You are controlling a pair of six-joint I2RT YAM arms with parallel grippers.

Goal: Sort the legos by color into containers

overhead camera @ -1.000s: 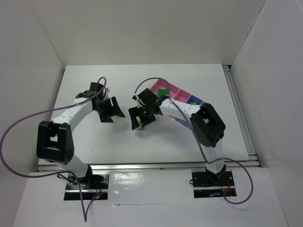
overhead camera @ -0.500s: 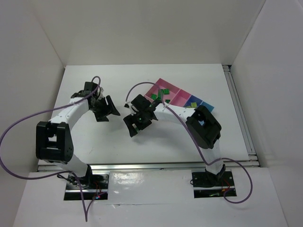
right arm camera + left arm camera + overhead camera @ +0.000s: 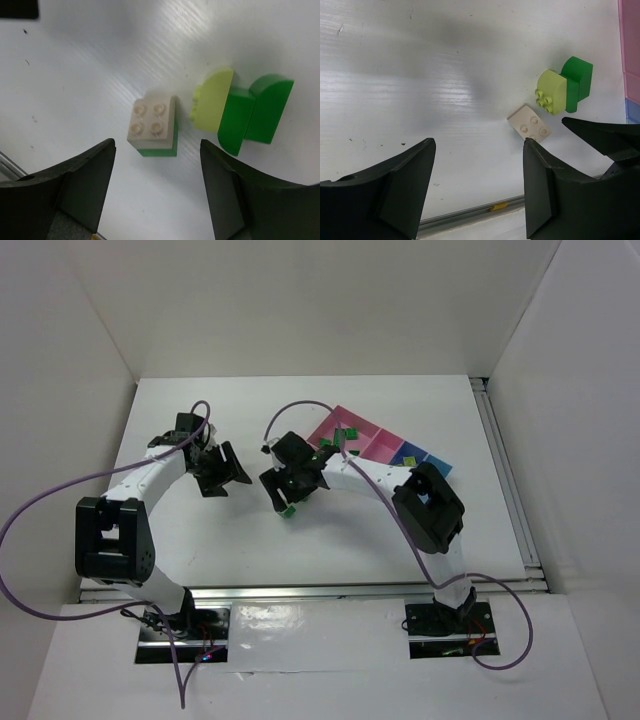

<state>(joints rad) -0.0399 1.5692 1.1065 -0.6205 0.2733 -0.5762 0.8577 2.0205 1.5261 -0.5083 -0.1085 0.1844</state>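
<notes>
Seen from above, the right fingers (image 3: 280, 485) hung parted low over the white desk (image 3: 420, 530), beside the joined pink and blue plastic containers (image 3: 352, 427); the left fingers (image 3: 225, 472), also parted, stood off to the left. The left wrist view put the cream-white studded brick (image 3: 530, 123) ahead and rightward. The right wrist view had it (image 3: 154, 122) just ahead, centred between the fingers, with a pale yellow-green brick (image 3: 214, 100) and a dark green brick (image 3: 255, 115) touching alongside; the right arm looked nearer.
</notes>
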